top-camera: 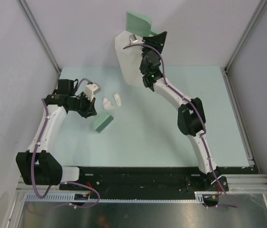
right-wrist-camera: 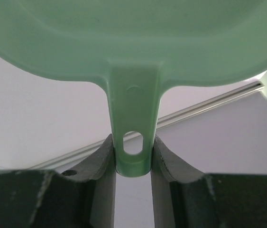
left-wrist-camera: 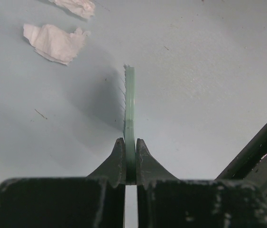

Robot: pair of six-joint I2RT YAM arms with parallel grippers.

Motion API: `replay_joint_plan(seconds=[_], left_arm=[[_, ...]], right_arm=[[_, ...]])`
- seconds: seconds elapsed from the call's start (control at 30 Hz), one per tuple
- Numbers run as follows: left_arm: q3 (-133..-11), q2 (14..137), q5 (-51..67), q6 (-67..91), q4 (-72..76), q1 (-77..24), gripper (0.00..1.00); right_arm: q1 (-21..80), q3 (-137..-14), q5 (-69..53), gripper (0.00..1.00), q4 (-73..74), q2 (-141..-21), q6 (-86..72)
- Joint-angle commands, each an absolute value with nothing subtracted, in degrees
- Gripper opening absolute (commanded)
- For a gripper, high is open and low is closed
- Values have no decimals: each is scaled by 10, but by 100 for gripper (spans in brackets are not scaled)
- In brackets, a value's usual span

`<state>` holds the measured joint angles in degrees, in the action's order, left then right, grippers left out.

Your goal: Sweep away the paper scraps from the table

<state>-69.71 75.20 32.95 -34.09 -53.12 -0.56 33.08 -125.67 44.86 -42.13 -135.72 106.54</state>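
Light, soft and likely to skid, the paper scraps [left-wrist-camera: 55,42] lie on the counter [top-camera: 147,135] just beyond the brush [left-wrist-camera: 130,104] pinched in the left tool [left-wrist-camera: 130,159], best pushed from behind, while the right tool [right-wrist-camera: 133,154] grips the dustpan [right-wrist-camera: 133,42] by its handle over the bin [top-camera: 126,61].

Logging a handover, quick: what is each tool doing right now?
Left tool: closed on the thin pale green plastic brush.
Right tool: closed on the handle of the pale green plastic dustpan.

Pale grey walls [top-camera: 0,71], aluminium corner posts [top-camera: 38,33], black front rail [top-camera: 138,175].
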Motion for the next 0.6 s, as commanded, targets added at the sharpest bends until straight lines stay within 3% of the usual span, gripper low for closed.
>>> replay_joint_plan(seconds=[0.0, 0.13, 0.23, 0.37, 0.57], left_arm=[[-703, 729, 345, -352, -524, -2, 0], [-718, 721, 348, -338, -523, -2, 0], [-740, 724, 362, -320, -522, -2, 0], [-780, 736, 333, -283, -507, -11, 0], [-840, 766, 194, -247, -455, -91, 0]], right_arm=[[358, -1310, 496, 0, -293, -1235, 889], [392, -1230, 459, 0, -119, -1106, 636], [422, -1175, 432, 0, -4, -1021, 542], [446, -1172, 375, 0, 311, -969, 298], [450, -981, 191, 0, 424, -866, 123]])
